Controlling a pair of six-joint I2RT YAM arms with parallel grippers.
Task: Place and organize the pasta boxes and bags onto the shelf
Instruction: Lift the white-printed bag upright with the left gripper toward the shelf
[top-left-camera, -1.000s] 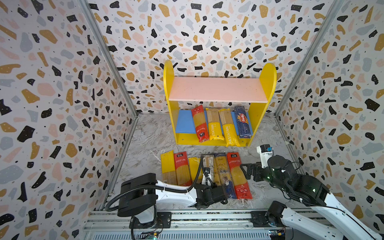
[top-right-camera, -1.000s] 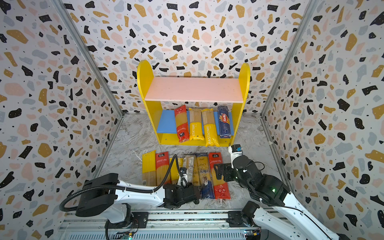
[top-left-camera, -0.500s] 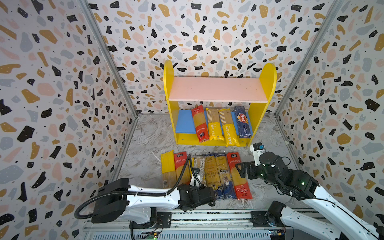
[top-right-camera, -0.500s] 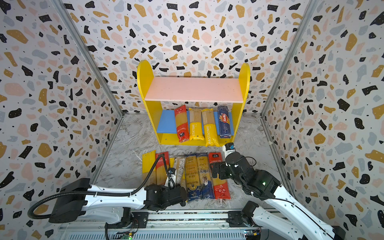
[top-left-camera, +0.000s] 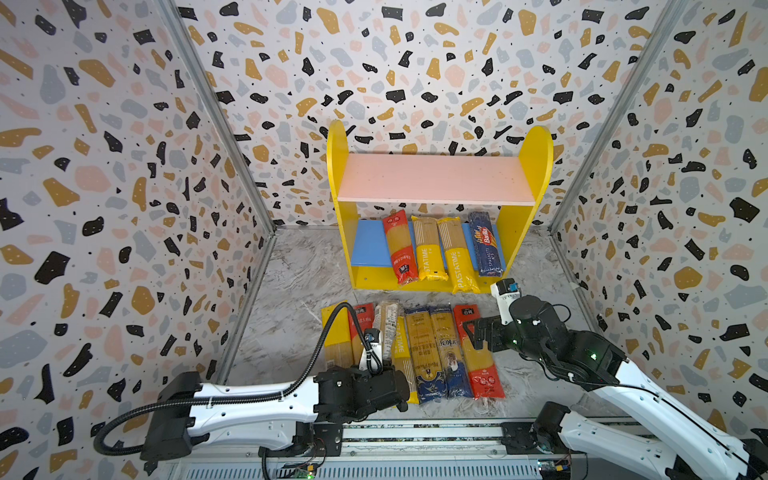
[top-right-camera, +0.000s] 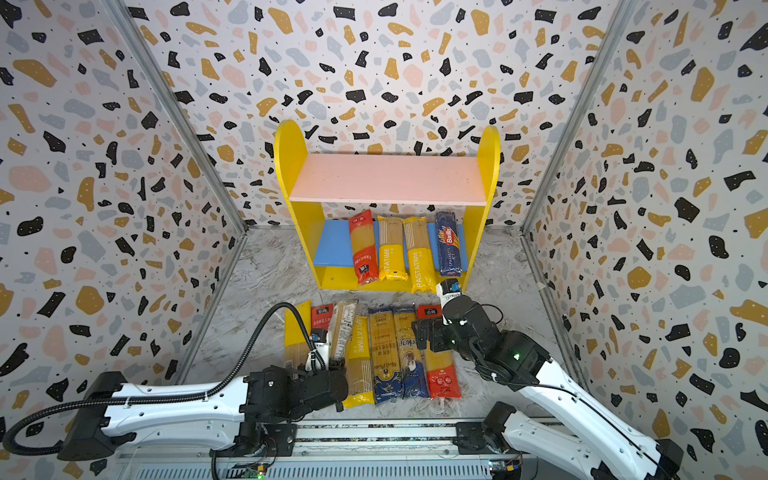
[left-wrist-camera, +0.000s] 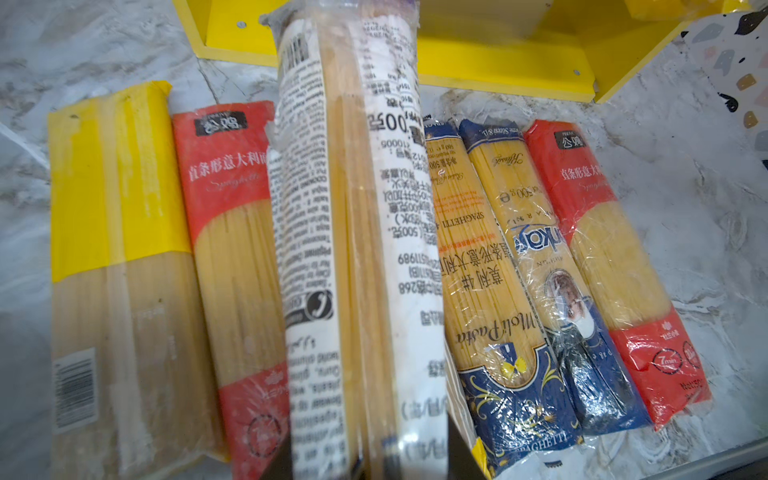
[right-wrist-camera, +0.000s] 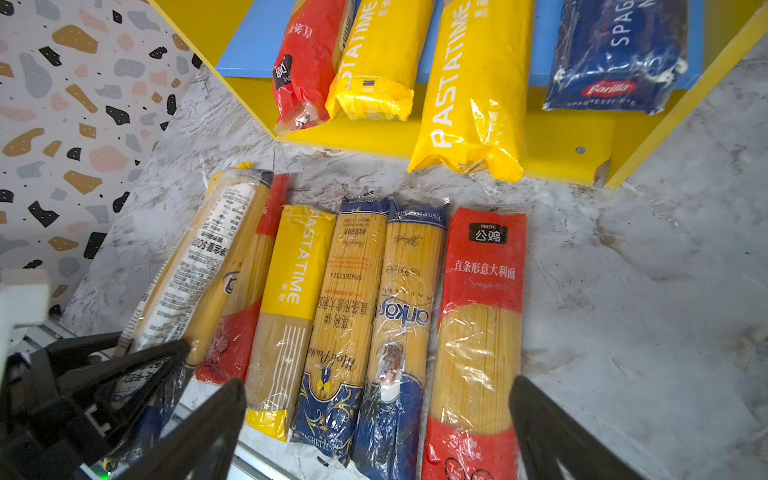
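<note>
yellow packs (top-left-camera: 428, 259): 4 | red packs (top-left-camera: 399, 249): 3 | navy-and-clear packs (top-left-camera: 422, 353): 2 | dark blue Barilla pack (top-left-camera: 482, 245): 1 | clear white-label pack (left-wrist-camera: 353, 208): 1 | shelf (top-left-camera: 436, 178): 1 | total: 11, 4 on shelf, 6 on tabletop (top-left-camera: 299, 282), 1 in left pincer | robot arms (top-left-camera: 249, 407): 2

Left pincer (left-wrist-camera: 374, 461) clamped, arm low; right pincer (right-wrist-camera: 376, 436) spread wide, tilted down.
</note>
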